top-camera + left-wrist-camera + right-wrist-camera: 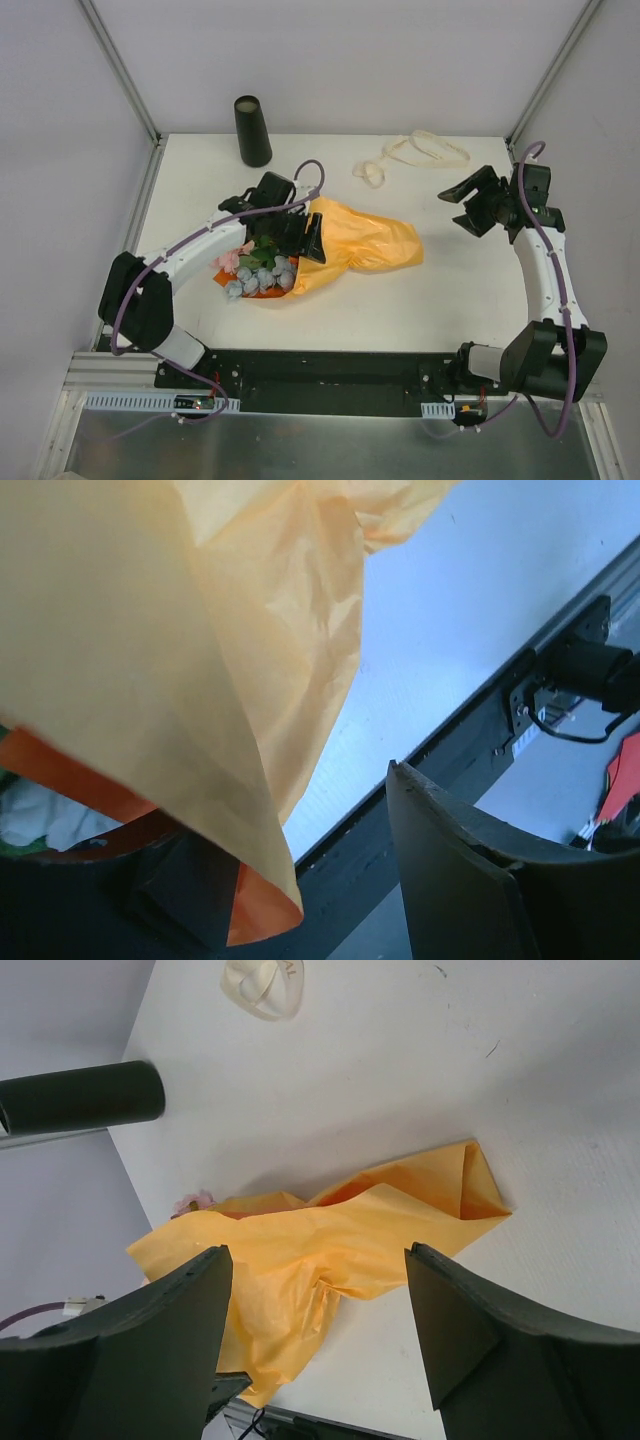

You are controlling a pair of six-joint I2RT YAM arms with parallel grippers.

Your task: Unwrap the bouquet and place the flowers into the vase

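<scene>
Left gripper has its jaws spread, with the orange paper draped over one finger, not pinched. I'd guess it's peeling the paper off the flowers just behind the jaws. Right gripper hangs wide open and empty, the paper's tail clear of its jaws. The vase stands well beyond both.

There is one vase, one wrapped bouquet and one loose ribbon.
</scene>
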